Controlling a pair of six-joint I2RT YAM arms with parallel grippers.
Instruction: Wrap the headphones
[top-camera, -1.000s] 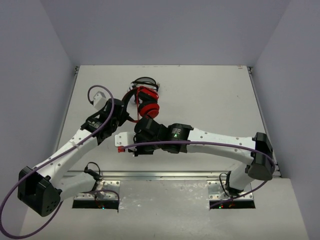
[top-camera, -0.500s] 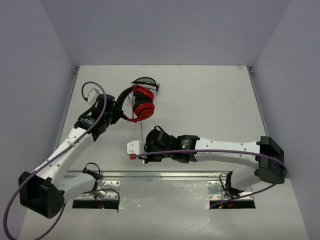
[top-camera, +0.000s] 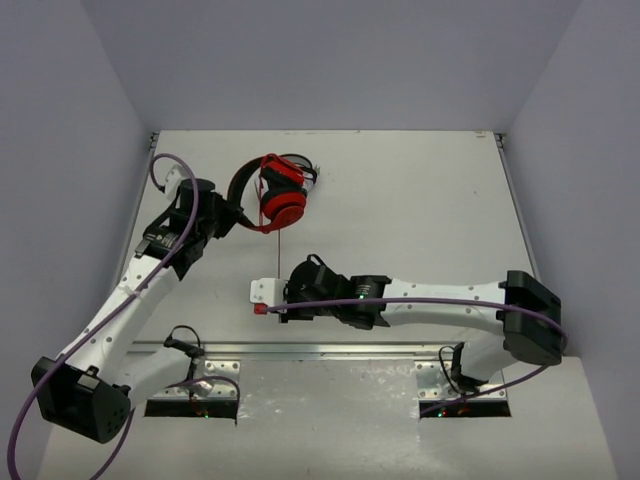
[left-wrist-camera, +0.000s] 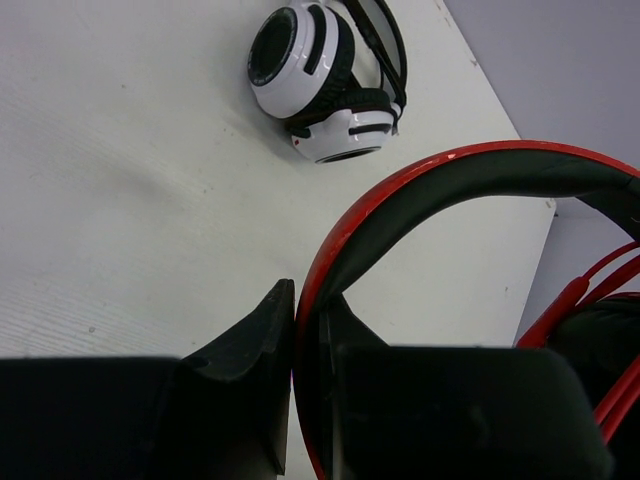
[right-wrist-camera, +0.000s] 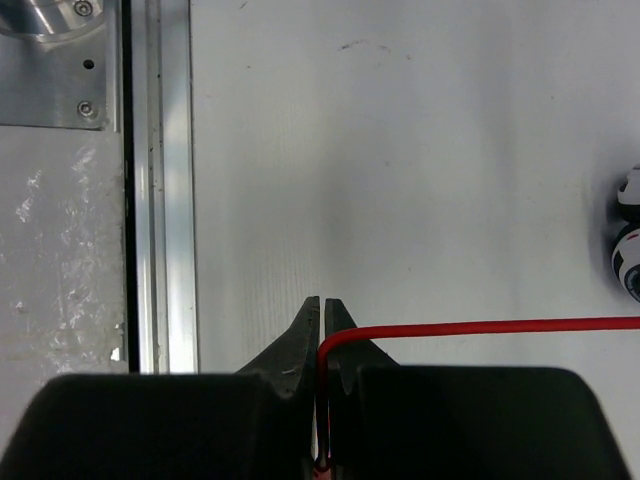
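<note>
Near front rail (right-wrist-camera: 160, 200), right end effector (right-wrist-camera: 322, 318) pinches cord (right-wrist-camera: 480, 325) taut.

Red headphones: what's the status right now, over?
Left hand shut on the headband of the red headphones. Right hand shut on the cord, which runs straight. White headphones lie apart, not in the way.

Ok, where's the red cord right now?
Top view: the cord runs straight from the right gripper, left of centre on the near side, back to the headphones in the left gripper.
</note>
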